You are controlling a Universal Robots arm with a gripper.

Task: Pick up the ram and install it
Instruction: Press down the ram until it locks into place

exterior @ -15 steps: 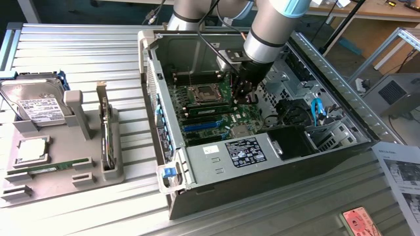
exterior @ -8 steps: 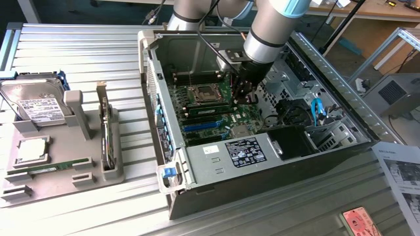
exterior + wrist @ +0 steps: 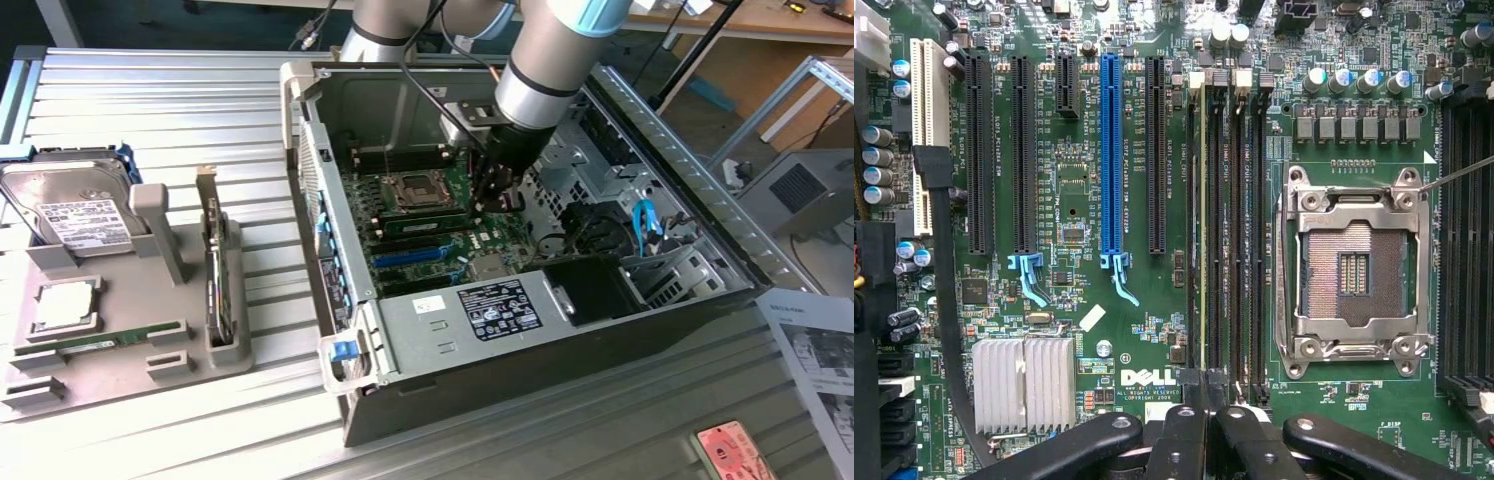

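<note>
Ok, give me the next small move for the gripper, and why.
Probably a slight straight descent: the shut gripper hangs over the long black memory slots beside the silver CPU socket, lined up with them. Whether it grips anything is unclear.

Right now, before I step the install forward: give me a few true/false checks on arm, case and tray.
1. The processor socket on the motherboard is empty. True.
2. A green memory stick lies on the grey tray outside the case. True.
3. The gripper hangs over the hard drive. False: it is inside the case, over the motherboard, at the end of the black memory slots.
4. The case is closed up. False: its side is open and the motherboard shows.
5. The gripper's fingers are spread wide. False: they are shut.
</note>
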